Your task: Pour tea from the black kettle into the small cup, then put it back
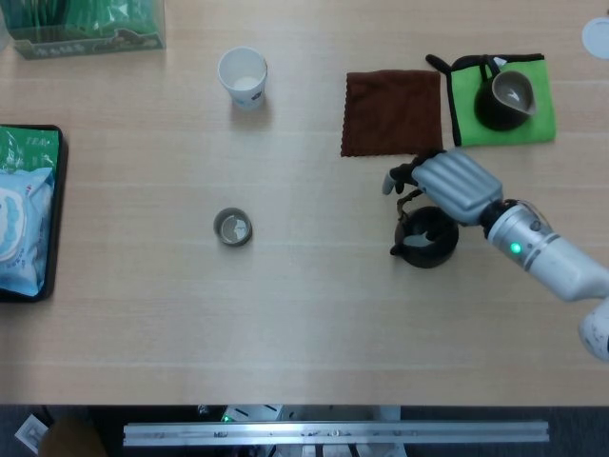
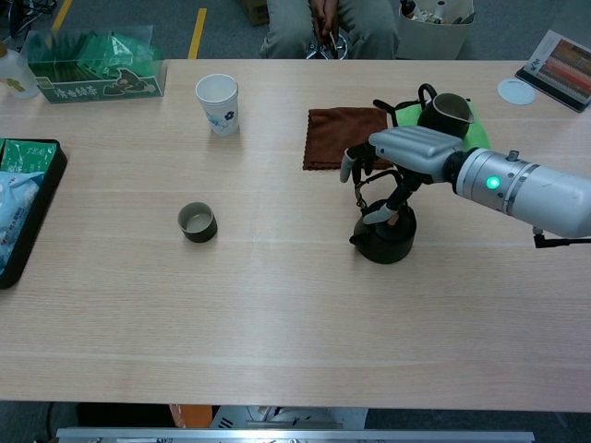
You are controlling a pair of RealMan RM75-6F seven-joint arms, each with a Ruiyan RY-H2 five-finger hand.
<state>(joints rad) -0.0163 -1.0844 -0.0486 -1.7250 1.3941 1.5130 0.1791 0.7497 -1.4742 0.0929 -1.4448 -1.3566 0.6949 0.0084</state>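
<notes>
chest view, right hand point(image 2: 399, 153) fingers spread over black kettle point(image 2: 383, 236) handle, not gripping, small cup point(image 2: 197, 221) empty

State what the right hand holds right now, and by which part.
Nothing clearly yet: the right hand sits over the black iron kettle, fingers around its arched handle, grip unconfirmed.

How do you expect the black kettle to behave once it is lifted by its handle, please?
The black kettle looks squat and dark, so probably heavy for its size. Its thin arched handle may let it swing. The right hand is over that handle.
</notes>
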